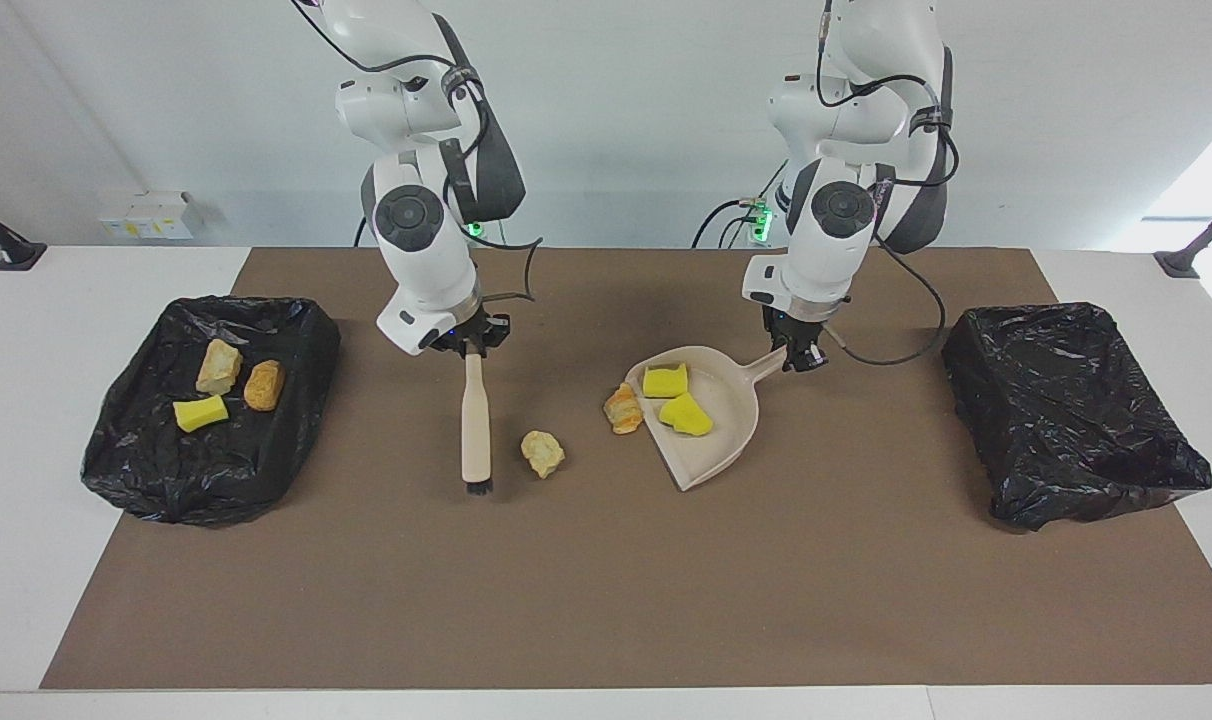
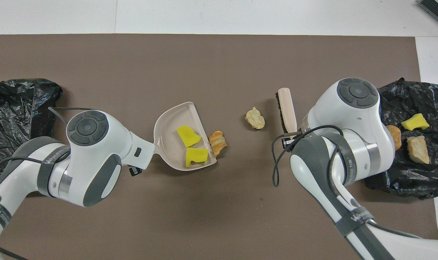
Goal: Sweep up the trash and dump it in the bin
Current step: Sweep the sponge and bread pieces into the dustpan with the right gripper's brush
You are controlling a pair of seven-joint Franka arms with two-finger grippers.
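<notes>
The right gripper is clamped on the handle of a beige hand brush, jaws tight around it; the brush hangs bristles-down, its dark bristle tip at the brown mat that covers the tabletop. Just beside the bristles, toward the left arm's end, lies a pale, lumpy bread-like scrap.

The left gripper is closed on the thin handle of a smooth beige plastic dustpan, which rests on the mat. Two bright yellow sponge chunks sit inside the pan — blocky, with cut edges. A ridged tan-orange pastry-like lump lies on the mat, touching the pan's lip.

At the right arm's end, a bin lined with crinkled black plastic holds three more scraps: a pale lump, an orange-brown oval and a yellow wedge. A second black-lined bin stands at the left arm's end.
</notes>
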